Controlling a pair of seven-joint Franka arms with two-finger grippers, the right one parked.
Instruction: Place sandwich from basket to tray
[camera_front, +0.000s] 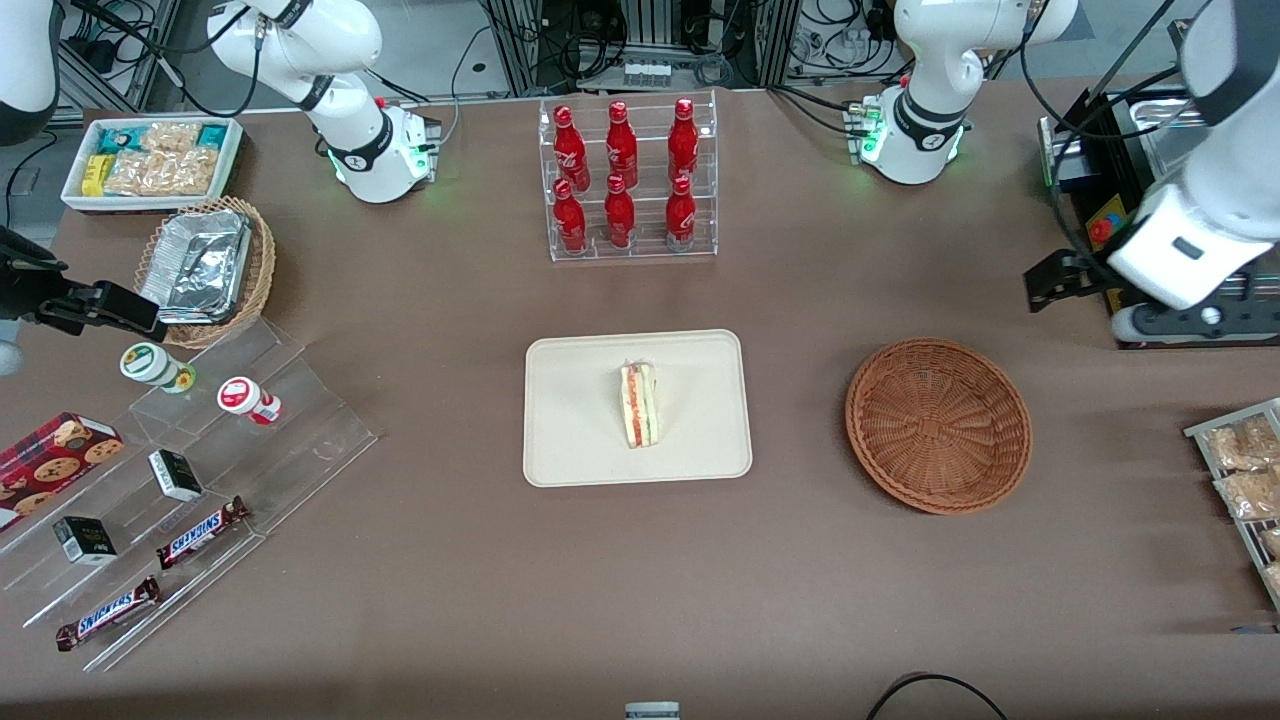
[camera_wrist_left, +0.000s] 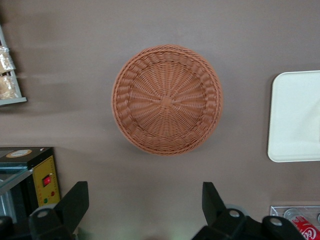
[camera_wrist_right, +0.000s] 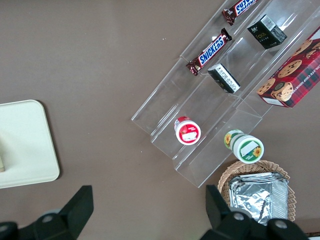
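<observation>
Sandwich (camera_front: 640, 404) lies on tray (camera_front: 570, 440), basket (camera_front: 938, 425) empty, so tool (camera_wrist_left: 145, 212) hangs above the surface near the basket, fingers wide, holding nothing.

Pale-bread sandwich (camera_front: 640, 404) striped red-orange and green, on a plain cream tray (camera_front: 580, 440); reddish-brown basket (camera_front: 938, 425) woven in radiating wicker rings; black gripper (camera_wrist_left: 145, 212), fingers spread wide, above the dull brown table (camera_front: 800, 600); six glossy red bottles (camera_front: 625, 175)
</observation>
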